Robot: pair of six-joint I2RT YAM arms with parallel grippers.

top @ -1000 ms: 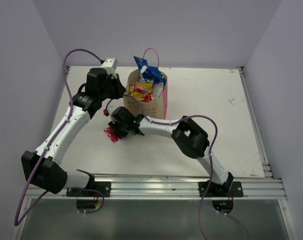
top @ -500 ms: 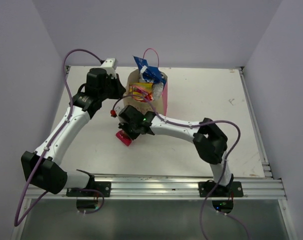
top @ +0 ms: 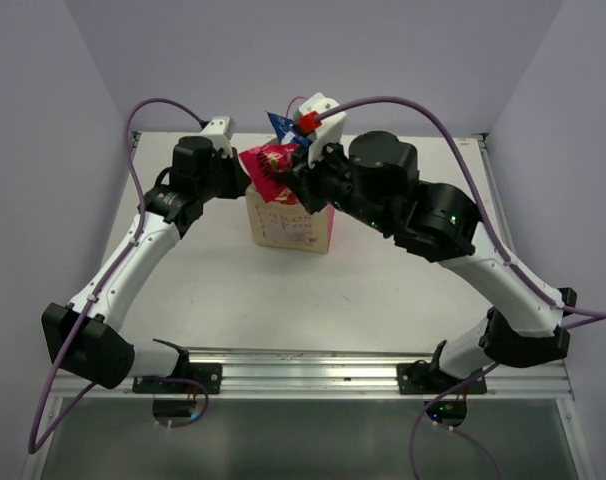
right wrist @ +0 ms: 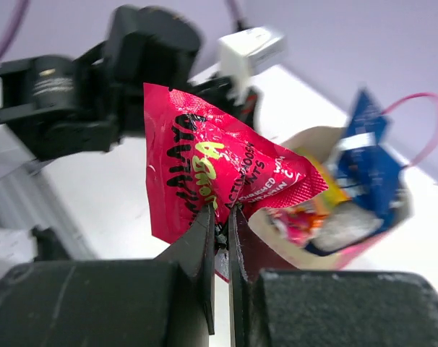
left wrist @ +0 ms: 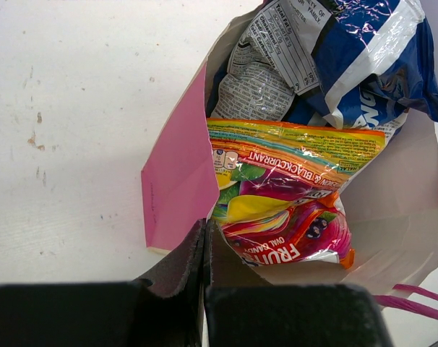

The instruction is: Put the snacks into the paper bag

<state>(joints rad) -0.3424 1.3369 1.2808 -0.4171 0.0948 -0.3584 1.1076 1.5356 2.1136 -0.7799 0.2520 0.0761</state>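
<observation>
**Sachet over the bag, not yet in**

Your sachet (right wrist: 219, 163) is clamped in the closed jaws of the right gripper (right wrist: 220, 217), held just above the mouth of the bag (top: 291, 228). Inside the bag you have the blue packet (left wrist: 378, 50) and the orange packet (left wrist: 291, 195). The red-yellow packet shows; it is the orange one. The left gripper (left wrist: 204, 235) is closed on the rim of the bag's pink side. By my reading, only lowering and releasing the sachet is left.

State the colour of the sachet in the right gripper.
The sachet is pink-red with black and yellow-green lettering; clearest in the right wrist view.
</observation>
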